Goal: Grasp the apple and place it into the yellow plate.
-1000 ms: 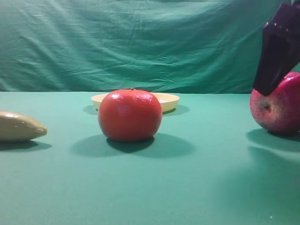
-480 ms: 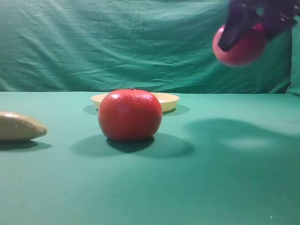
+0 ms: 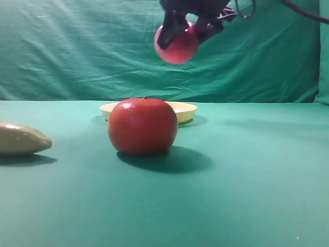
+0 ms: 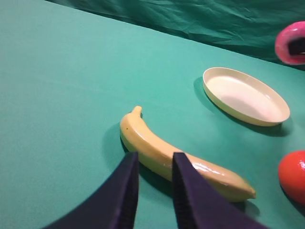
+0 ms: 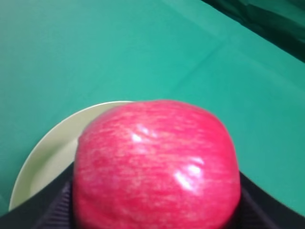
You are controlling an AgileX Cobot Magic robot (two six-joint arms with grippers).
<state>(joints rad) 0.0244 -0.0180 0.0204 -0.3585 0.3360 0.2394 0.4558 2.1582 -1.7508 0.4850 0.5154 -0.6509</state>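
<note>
The apple (image 3: 177,45) is glossy magenta-red and hangs in the air, held by my right gripper (image 3: 187,30), which is shut on it from above. In the right wrist view the apple (image 5: 157,162) fills the frame between the dark fingers (image 5: 50,210), with the yellow plate (image 5: 47,148) below and to its left. The yellow plate (image 3: 187,109) lies on the table behind the orange-red fruit, roughly under the apple. It also shows in the left wrist view (image 4: 245,95), with the apple (image 4: 290,43) at the right edge. My left gripper (image 4: 155,158) is empty, its fingers close together, low over the table.
An orange-red dimpled round fruit (image 3: 142,126) stands in front of the plate, partly hiding it. A beige elongated banana-like object (image 3: 20,139) lies at the left, just beyond the left gripper's fingers (image 4: 128,191). A green cloth covers the table (image 3: 247,195) and the backdrop.
The right gripper lifted the apple off the table at the right edge. It carried the apple up and to the left, to above the plate.
</note>
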